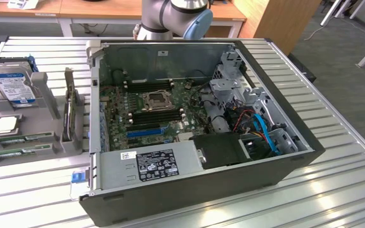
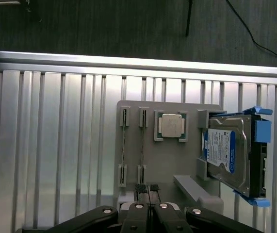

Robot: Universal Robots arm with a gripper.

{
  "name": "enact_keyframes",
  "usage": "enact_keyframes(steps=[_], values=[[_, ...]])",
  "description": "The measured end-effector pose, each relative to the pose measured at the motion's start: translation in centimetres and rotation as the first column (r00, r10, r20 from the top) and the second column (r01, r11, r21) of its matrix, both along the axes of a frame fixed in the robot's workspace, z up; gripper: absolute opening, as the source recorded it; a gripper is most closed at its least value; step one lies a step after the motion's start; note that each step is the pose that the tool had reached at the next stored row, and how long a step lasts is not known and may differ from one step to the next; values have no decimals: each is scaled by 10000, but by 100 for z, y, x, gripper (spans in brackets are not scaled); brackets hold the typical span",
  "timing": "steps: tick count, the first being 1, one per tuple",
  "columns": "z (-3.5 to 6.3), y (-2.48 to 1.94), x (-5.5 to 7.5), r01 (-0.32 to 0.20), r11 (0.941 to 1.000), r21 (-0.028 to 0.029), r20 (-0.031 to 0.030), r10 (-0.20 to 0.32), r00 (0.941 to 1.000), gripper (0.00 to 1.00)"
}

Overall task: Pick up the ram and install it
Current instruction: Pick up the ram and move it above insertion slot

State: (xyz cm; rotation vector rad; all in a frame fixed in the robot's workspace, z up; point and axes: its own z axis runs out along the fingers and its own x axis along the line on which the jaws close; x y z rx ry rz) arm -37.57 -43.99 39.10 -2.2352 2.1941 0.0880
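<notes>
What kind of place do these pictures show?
Probably a robotics lab or workshop: a robot arm stands by an open computer case on a slatted metal table, a grey holder keeps a hard drive, and wooden desks stand behind.

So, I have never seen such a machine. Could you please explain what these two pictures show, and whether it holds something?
It is a robot arm beyond an open computer case on a metal table. The exterior view comes from a camera off the arm. The wrist view comes from a camera on its wrist, looking down past the gripper. Below it a gray holder carries two ram sticks, a processor chip and a hard drive. The gripper is shut, and I see nothing in it.
</notes>
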Motion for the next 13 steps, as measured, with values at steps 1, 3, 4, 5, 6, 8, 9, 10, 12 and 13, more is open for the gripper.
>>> enact_keyframes(steps=[1,3,4,5,6,8,9,10,12,13], values=[[-2,0,0,0,10000,10,0,0,10000,10],[-9,-1,0,-1,10000,40,-1,1,10000,10],[-14,0,0,0,10000,53,1,0,10000,10],[-21,0,0,0,10000,64,1,0,10000,10],[-29,0,0,1,10000,72,1,-1,10000,10],[-46,0,0,0,10000,84,0,0,10000,10],[-55,0,0,0,10000,89,0,0,10000,10],[-64,0,0,0,10000,93,0,0,10000,10],[-79,0,0,0,10000,98,0,0,10000,10],[-85,0,0,0,10000,99,0,0,10000,10]])
